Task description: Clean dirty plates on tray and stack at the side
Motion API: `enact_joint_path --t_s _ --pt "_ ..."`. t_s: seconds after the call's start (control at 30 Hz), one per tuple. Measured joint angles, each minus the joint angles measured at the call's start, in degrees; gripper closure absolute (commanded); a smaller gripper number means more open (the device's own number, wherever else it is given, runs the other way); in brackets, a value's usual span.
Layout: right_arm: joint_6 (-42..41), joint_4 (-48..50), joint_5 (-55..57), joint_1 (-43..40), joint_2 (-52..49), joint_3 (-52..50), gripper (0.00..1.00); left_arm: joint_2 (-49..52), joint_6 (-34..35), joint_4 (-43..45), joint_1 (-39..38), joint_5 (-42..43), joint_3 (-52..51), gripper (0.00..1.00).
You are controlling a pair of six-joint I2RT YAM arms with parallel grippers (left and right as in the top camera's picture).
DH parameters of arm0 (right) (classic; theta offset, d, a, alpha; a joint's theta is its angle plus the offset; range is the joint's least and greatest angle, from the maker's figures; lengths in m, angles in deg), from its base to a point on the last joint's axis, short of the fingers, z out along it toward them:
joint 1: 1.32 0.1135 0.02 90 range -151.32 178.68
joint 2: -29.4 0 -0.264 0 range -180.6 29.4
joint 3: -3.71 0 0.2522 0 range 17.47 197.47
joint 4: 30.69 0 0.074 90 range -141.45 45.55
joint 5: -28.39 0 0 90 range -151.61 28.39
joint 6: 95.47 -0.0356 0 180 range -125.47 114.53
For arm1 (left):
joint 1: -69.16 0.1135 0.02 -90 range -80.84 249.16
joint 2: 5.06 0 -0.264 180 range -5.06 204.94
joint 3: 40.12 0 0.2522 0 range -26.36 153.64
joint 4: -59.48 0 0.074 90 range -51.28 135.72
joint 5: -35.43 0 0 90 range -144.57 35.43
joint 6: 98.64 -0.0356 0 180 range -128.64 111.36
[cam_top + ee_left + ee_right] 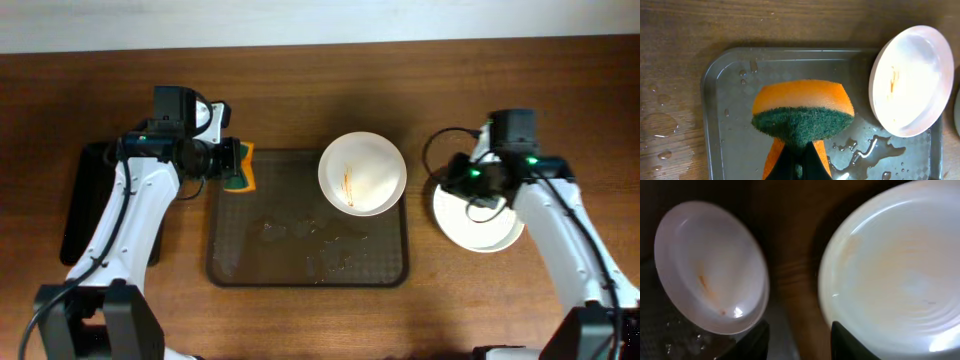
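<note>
Desk: Where was the plate (pixel 362 173)?
Photographer: In the far right corner of the tray (pixel 235 228); a sponge (pixel 240 168) over its far left corner, stacked plates (pixel 468 229) on the table (pixel 300 80) to its right, a second tray (pixel 80 200) to its left.

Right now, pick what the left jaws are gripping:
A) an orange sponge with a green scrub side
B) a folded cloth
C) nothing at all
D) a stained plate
A: the left wrist view shows the orange-and-green sponge pinched between the left jaws, with the wet tray behind it.
</note>
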Motion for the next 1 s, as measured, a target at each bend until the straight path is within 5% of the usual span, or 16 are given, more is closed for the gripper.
enact_joint_path --t_s 0.13,0.27,0.4,0.43,0.5,0.6,0.7,0.8,0.83,0.9,1.0 --pt "-10.84 2.91 0.96 11.13 -9.75 0.0 0.73 3.13 0.0 -0.07 0.02 0.0 0.0 1.0" --pt "-17.05 5.33 3.65 16.5 -17.16 0.0 0.93 3.74 0.0 -0.2 0.02 0.0 0.0 1.0" --pt "-18.23 5.18 4.26 19.26 -18.12 0.0 0.96 3.76 0.0 -0.2 0.02 0.0 0.0 1.0" --pt "-18.29 4.44 4.24 22.12 -18.12 0.02 0.92 3.76 0.0 -0.2 0.0 0.0 0.0 1.0" --pt "-18.45 3.39 2.16 28.76 -18.16 0.02 0.59 3.76 0.0 -0.2 0.0 0.0 0.0 1.0" --pt "-13.62 2.32 0.26 30.86 -18.43 1.88 0.27 3.76 0.0 -0.2 0.0 -0.02 0.0 1.0" --pt "3.56 11.3 0.57 27.02 -18.64 4.96 0.27 3.76 0.0 -0.33 0.0 -0.35 0.0 1.0" --pt "11.52 15.98 1.44 24.87 -21.64 5.53 0.37 3.76 0.0 -0.44 0.02 -0.63 0.0 1.0" --pt "12.46 16.28 1.4 24.9 -23.19 5.53 0.49 3.76 0.0 -0.42 0.0 -0.63 0.0 1.0" --pt "13.92 17.16 1.4 24.9 -24.72 5.99 0.9 3.76 0.0 -0.44 0.0 -0.63 0.0 1.0" --pt "12.94 16.5 0.68 24.9 -25.14 5.99 0.96 3.76 0.0 -0.44 0.0 -0.63 0.0 1.0"
